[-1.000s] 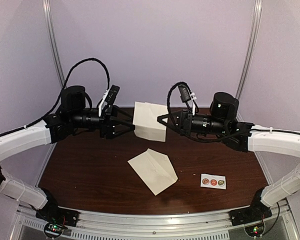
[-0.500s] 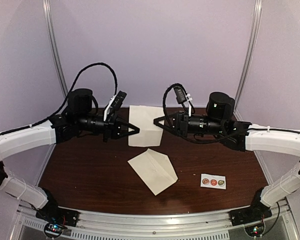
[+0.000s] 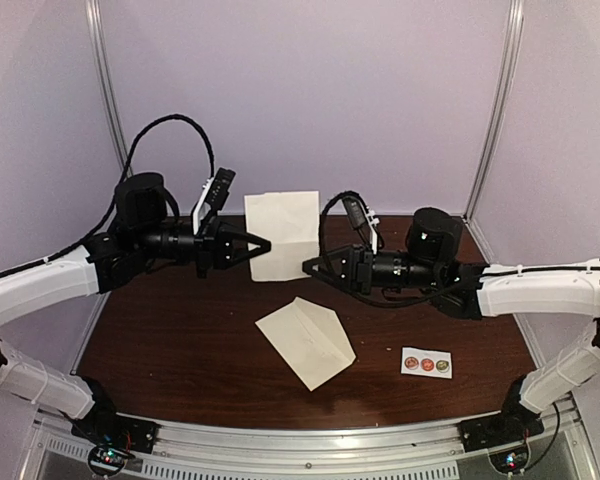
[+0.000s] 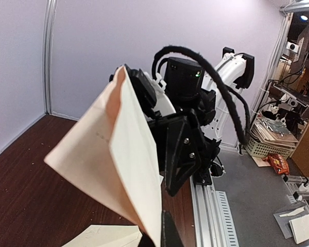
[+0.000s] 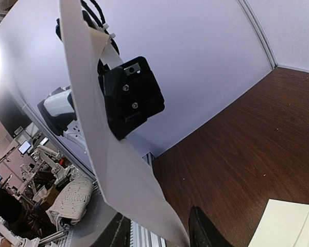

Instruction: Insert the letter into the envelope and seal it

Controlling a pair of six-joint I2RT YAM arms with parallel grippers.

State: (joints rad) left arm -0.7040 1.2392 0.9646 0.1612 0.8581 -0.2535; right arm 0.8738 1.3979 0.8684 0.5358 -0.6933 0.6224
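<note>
The letter (image 3: 280,232), a folded cream sheet, hangs upright in the air above the back of the table. My left gripper (image 3: 268,244) is shut on its lower left edge; in the left wrist view the letter (image 4: 118,154) rises from that gripper (image 4: 158,235). My right gripper (image 3: 306,268) stands open at the sheet's lower right corner. In the right wrist view the letter's (image 5: 105,149) edge passes between that gripper's (image 5: 159,237) spread fingers without being pinched. The envelope (image 3: 305,342) lies flat on the table below, its pointed flap open toward the right.
A small white strip of round stickers (image 3: 426,363) lies on the dark wooden table (image 3: 180,340) at the front right. Purple walls close in the back and sides. The two arms face each other over the table's rear half.
The left gripper has shut on the letter and the right gripper has opened and let go of it. The letter has shifted left and up; the right arm has dropped lower.
</note>
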